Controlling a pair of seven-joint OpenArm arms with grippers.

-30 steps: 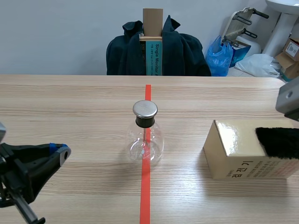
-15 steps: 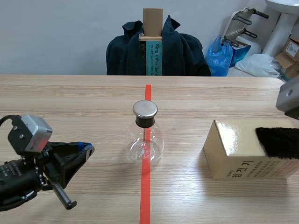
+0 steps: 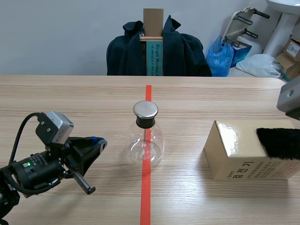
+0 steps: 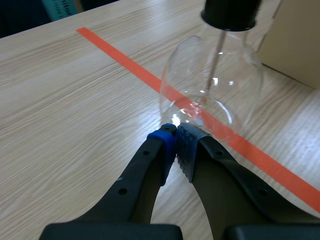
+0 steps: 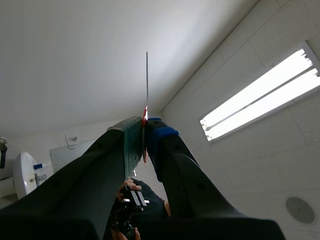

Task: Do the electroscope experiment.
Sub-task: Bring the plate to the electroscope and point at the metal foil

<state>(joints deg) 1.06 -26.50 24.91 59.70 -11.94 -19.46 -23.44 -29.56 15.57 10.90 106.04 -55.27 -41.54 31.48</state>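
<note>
The electroscope, a clear glass flask (image 3: 145, 140) with a black stopper and round metal cap (image 3: 145, 109), stands on the red tape line at mid-table. My left gripper (image 3: 99, 142) is low over the table to the flask's left, shut with nothing in it. In the left wrist view its fingertips (image 4: 175, 136) meet just short of the flask (image 4: 215, 80). My right gripper (image 5: 144, 125) points up at the ceiling, shut on a thin grey rod (image 5: 147, 85) with a red base. Only a grey piece of the right arm (image 3: 290, 101) shows in the scene view.
A tan cardboard box (image 3: 239, 152) lies at the right with a black furry cloth (image 3: 280, 140) on top. Behind the table's far edge stands a chair draped with a dark jacket (image 3: 159, 51). Bags and boxes sit at the back right.
My left arm has travelled right and forward along the table, bringing its shut gripper close to the flask. The flask, box and right arm have stayed put.
</note>
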